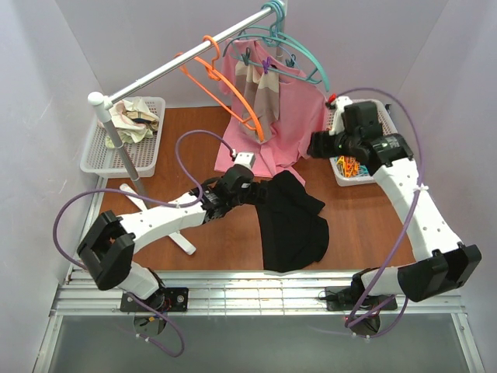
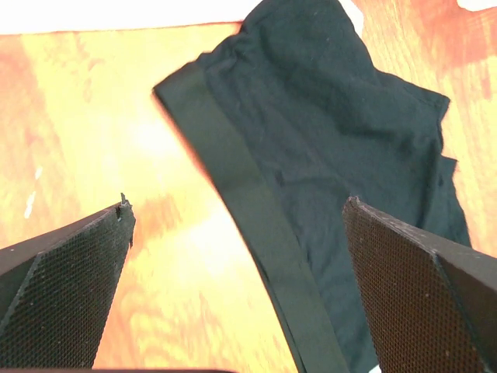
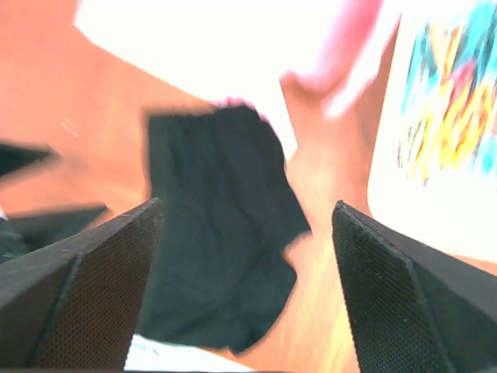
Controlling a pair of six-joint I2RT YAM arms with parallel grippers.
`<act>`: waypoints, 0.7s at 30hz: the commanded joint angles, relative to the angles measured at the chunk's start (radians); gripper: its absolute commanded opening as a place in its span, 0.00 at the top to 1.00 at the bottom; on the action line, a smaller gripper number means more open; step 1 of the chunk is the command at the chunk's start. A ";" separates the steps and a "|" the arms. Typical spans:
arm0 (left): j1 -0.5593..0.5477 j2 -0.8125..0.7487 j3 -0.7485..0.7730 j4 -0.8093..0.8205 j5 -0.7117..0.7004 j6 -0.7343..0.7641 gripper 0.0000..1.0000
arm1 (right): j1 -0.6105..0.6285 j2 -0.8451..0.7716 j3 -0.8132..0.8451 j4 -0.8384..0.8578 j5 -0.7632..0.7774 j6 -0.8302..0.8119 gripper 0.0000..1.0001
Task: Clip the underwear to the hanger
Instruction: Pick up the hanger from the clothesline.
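Underwear (image 1: 291, 225) limp on bench (image 1: 373, 225), both arms' jaws apart, empty.
Soft, light cloth; pinch the firmer waistband (image 2: 248, 210).

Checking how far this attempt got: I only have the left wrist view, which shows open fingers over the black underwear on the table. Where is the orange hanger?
Observer: The hanger hangs bare by its hook on the rail at the back, apart from the underwear.
Operator: Is the right arm holding anything?
Observer: No. The right gripper is open and empty, beside the basket of coloured pegs.
Operator: Anything else on that rail?
Observer: Teal hangers, carrying a pink shirt and a striped cloth.
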State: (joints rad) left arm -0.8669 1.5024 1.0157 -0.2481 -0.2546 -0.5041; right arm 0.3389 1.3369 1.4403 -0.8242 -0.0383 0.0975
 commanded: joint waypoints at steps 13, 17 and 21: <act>0.002 -0.211 -0.046 -0.213 -0.069 -0.209 0.02 | 0.083 0.175 0.500 0.129 -0.316 -0.005 0.19; 0.002 -0.209 0.000 -0.284 -0.095 -0.250 0.02 | 0.158 0.241 0.577 0.142 -0.308 -0.007 0.19; 0.002 -0.220 0.003 -0.350 -0.115 -0.289 0.02 | 0.233 0.300 0.634 0.149 -0.308 0.004 0.19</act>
State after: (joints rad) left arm -0.8669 1.3247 0.9928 -0.5140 -0.3252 -0.7387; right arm 0.5282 1.6302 2.0006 -0.7204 -0.3237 0.0967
